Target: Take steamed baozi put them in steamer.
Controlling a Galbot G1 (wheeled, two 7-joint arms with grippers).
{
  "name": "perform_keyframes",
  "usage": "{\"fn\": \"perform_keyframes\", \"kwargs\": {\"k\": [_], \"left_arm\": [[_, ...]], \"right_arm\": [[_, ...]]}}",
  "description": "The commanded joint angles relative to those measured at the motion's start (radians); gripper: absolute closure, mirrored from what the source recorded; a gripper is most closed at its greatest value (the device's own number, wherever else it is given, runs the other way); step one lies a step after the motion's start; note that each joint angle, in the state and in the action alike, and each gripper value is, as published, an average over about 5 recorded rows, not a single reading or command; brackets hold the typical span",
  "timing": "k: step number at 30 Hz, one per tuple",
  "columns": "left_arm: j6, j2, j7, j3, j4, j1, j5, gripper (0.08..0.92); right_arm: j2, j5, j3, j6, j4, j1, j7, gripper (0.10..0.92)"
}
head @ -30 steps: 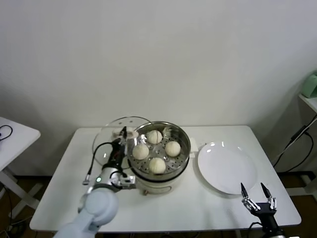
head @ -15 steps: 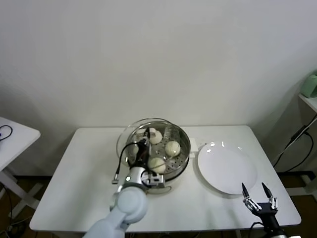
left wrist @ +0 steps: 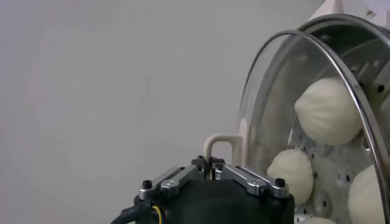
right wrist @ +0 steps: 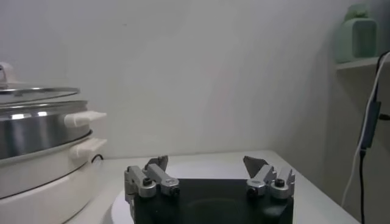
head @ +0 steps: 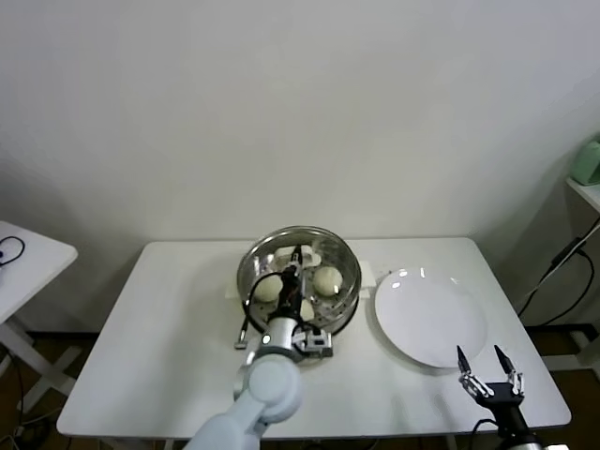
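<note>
Left gripper (head: pixel 298 258) is clenched on the white handle (left wrist: pixel 218 146) of the glass lid (head: pixel 300 267), which it holds over the steamer (head: pixel 344 300) at the middle of the table (head: pixel 141 337). Through the glass the steamed baozi (head: pixel 327 279) sit on the perforated tray, so the loading looks done and covering the pot is the step in hand. Next, the lid needs seating square on the rim before the fingers let go. Just beside the steamer lies the bare white plate (head: pixel 429 317), and the right gripper (head: pixel 488 376) waits spread wide at the table's near right edge.
</note>
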Motion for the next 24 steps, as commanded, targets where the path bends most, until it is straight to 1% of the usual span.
{"fn": "perform_keyframes", "kwargs": {"k": [1, 16, 24], "left_arm": [[-0.009, -0.032, 0.004, 0.018, 0.022, 0.001, 0.04, 0.858], [-0.069, -0.028, -0.011, -0.031, 0.035, 0.016, 0.161, 0.858], [-0.072, -0.028, -0.009, -0.035, 0.049, 0.024, 0.16, 0.858]], "right_arm": [[0.001, 0.003, -0.002, 0.0, -0.005, 0.003, 0.0, 0.203], [0.002, 0.016, -0.008, 0.004, -0.008, 0.004, -0.004, 0.203], [0.003, 0.017, -0.01, 0.003, -0.008, 0.006, -0.006, 0.203]]}}
